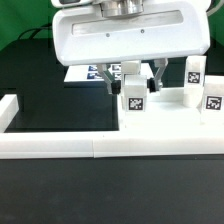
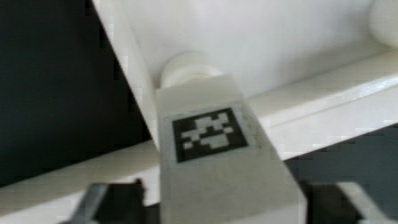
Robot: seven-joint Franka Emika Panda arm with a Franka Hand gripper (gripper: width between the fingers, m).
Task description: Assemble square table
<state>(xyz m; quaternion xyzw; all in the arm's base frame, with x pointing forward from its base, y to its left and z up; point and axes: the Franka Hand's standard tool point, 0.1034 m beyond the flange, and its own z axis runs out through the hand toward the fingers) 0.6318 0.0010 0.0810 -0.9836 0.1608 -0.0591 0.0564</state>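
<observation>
Now, left to right, I see the gripper (image 1: 131,78) low over the slab (image 1: 170,120), fingers (image 2: 111,198) straddling an upright leg (image 1: 133,88), its long axis vertical, tag facing the camera; I cannot tell whether they clamp it. Beside it two more legs (image 1: 193,81) stand upright.

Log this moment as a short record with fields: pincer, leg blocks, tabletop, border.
pincer: the arm's pincer straddles one small white tagged leg block; whether it grips is unclear
other leg blocks: two stand upright toward the exterior view's right
tabletop: large flat white square slab lying beneath the pincer
border: long white rail along the front
</observation>
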